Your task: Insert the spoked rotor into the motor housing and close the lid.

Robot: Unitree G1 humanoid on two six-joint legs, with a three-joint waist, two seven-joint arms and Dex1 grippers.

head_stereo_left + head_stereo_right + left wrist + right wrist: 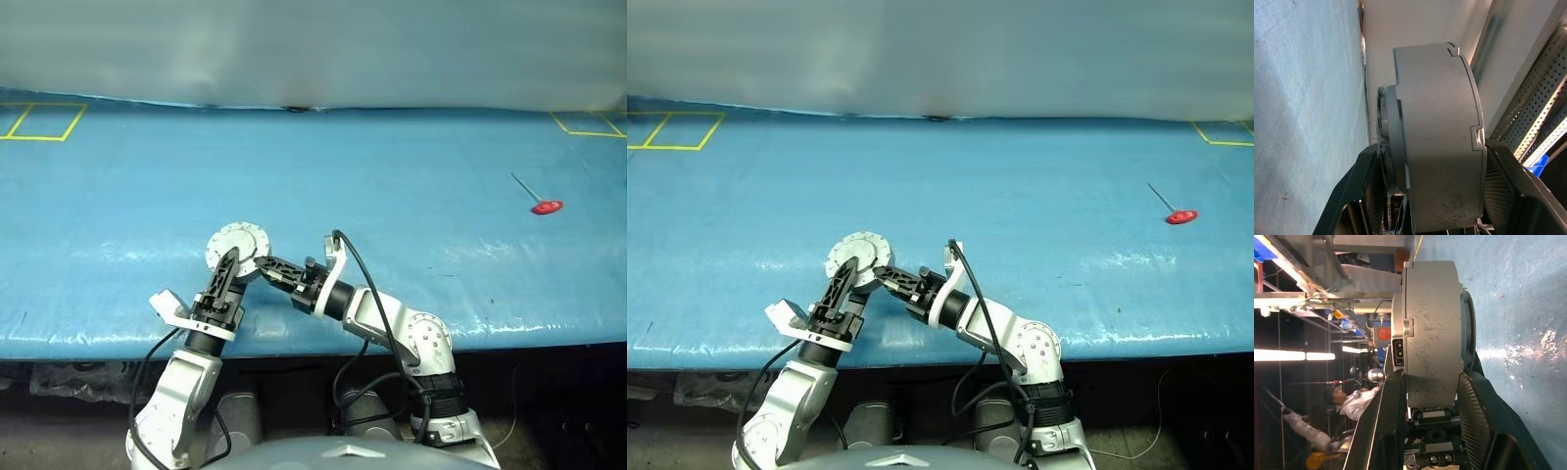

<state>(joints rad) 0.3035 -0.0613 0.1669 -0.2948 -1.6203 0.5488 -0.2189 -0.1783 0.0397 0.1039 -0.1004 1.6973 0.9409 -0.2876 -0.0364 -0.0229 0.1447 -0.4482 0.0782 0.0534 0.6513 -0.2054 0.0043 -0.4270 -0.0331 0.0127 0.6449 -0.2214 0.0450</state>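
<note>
The motor housing (235,245) is a round silver cup held just above the blue table (411,196), near its front edge. Its flat, notched face points up. My left gripper (233,260) comes at it from the near side. In the left wrist view its fingers (1369,186) press on both sides of the housing (1440,137). My right gripper (263,264) reaches in from the right and is shut across the housing (1430,333) too. A thinner disc part (1388,142) lies flat against the side facing the table; I cannot tell whether it is the lid. The spoked rotor is hidden.
A red-handled tool (545,206) lies far off at the right of the table. Yellow tape squares mark the back left corner (39,122) and back right corner (588,125). In the right wrist view, a person (1352,401) stands in the background beyond the table.
</note>
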